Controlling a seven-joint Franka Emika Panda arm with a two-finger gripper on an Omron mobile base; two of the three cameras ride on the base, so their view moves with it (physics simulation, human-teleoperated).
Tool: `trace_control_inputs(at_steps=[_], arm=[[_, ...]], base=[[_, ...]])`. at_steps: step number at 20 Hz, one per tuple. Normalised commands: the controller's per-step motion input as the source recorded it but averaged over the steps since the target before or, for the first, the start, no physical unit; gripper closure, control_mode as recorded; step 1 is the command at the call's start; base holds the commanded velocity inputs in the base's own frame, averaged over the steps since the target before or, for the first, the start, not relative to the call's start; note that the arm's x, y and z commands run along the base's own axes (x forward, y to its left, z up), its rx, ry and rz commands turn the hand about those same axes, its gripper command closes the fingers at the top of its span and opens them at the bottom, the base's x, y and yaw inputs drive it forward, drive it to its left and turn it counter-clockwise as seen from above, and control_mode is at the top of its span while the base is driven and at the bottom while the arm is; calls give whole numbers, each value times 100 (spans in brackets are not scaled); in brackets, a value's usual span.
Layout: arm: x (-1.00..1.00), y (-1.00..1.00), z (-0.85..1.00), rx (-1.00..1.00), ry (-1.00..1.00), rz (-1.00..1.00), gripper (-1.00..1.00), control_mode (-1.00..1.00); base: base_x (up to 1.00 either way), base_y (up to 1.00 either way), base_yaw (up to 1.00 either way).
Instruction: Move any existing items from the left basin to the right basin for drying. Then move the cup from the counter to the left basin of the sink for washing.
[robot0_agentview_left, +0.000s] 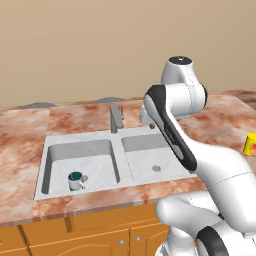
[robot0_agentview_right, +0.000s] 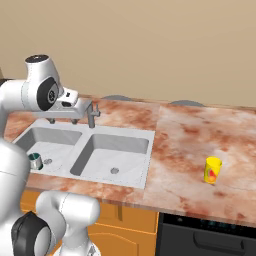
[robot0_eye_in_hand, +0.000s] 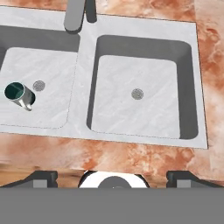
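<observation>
The hand (robot0_agentview_right: 62, 121) hangs above the front part of the sink (robot0_agentview_left: 50, 145), well in front of the faucet (robot0_agentview_left: 116, 117), with its finger tips (robot0_eye_in_hand: 43, 178) spread wide and nothing between them. Below it and off to the left, the silvery-white mug (robot0_eye_in_hand: 19, 95) with the teal inside stands upright in the left basin (robot0_eye_in_hand: 52, 109), close to that basin's round drain (robot0_eye_in_hand: 39, 85), its small handle turned toward the front edge of the bench. The right basin (robot0_eye_in_hand: 153, 113) lies directly under the hand. Well away to the hand's right, the yellow cup (robot0_agentview_right: 213, 170) stands upright on the marbled bench (robot0_agentview_right: 200, 135); it bears a red mark on its side, too small to read as any lettering or brand.
</observation>
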Motion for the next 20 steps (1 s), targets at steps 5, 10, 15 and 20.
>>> trace_control_inputs(at_steps=[5, 10, 15, 20], arm=[[-3, 30, -1, 0, 0, 0, -100, -100], [-10, 30, -10, 0, 0, 0, -100, -100], [-14, 34, -16, 0, 0, 0, -100, -100], [-10, 37, -18, 0, 0, 0, -100, -100]], base=[[0, 0, 0], [0, 0, 0], [0, 0, 0], [0, 0, 0]])
